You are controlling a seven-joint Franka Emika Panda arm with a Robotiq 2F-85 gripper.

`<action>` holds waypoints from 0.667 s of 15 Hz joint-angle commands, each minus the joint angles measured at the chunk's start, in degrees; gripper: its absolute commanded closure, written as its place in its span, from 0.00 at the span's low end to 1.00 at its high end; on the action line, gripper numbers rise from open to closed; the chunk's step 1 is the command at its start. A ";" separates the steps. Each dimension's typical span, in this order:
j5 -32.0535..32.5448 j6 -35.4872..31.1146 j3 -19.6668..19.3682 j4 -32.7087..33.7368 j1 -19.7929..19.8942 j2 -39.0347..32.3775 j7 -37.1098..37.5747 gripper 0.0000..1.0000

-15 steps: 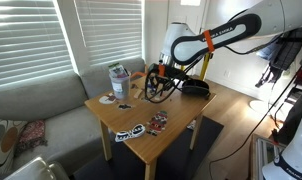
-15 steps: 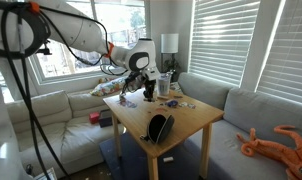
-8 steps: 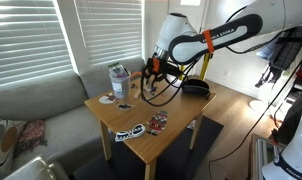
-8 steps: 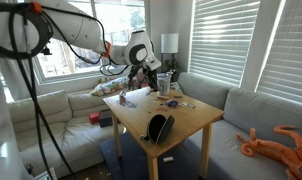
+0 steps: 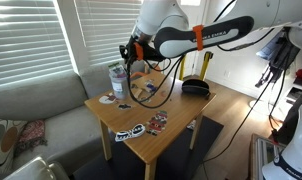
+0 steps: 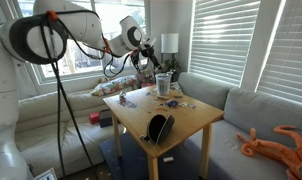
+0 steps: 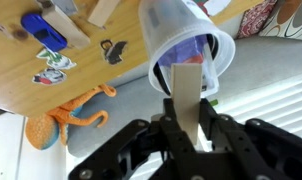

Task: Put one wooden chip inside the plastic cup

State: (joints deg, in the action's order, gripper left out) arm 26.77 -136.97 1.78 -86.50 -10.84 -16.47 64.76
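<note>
In an exterior view the gripper (image 5: pixel 132 52) hangs just above the plastic cup (image 5: pixel 118 80), at about 1 o'clock from it. The cup stands upright near a far corner of the worktop (image 5: pixel 176 108). The jaws and anything between them are too small to make out here.

In an exterior view from the opposite side, the gripper (image 6: pixel 150 62) sits at roughly 11 o'clock from the plastic cup (image 6: pixel 163 84). The arm (image 6: pixel 126 38) blocks part of it, so its grip cannot be told.

In the wrist view the gripper (image 7: pixel 189 128) pinches a wooden chip (image 7: pixel 187 90), whose free end points to 12 o'clock and overlaps the mouth of the plastic cup (image 7: pixel 166 25). Whether that end is already past the rim is unclear. If it is let go off-centre, the chip could catch the rim and fall outside, and a push from the gripper could tip the light cup. Spare wooden pieces (image 7: pixel 103 10) at 10 o'clock are cut off by the top edge.
</note>
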 commanded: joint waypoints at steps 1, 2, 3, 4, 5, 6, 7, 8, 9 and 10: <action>7.45 -5.57 -3.74 8.68 -1.90 -7.88 -2.64 0.93; 9.38 -7.79 -5.02 10.12 -2.47 -9.35 -2.62 0.93; 11.46 -10.08 -6.41 11.48 -3.07 -10.72 -1.91 0.93; 14.69 -12.54 -6.38 12.40 -2.67 -11.88 -0.01 0.46; 17.22 -14.87 -7.61 13.23 -3.39 -12.77 1.11 0.45; 20.04 -17.24 -8.72 13.90 -4.10 -13.42 2.86 0.39; 22.96 -19.66 -10.12 14.66 -4.91 -14.03 5.09 0.33; 25.92 -21.89 -11.66 15.33 -5.83 -14.43 7.78 0.26; 28.77 -23.58 -13.32 16.10 -6.85 -14.73 10.61 0.18; 31.27 -24.97 -14.80 16.63 -7.80 -14.76 13.45 0.12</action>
State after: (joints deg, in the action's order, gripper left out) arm 50.74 -158.22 -8.24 -73.71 -15.38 -29.51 70.23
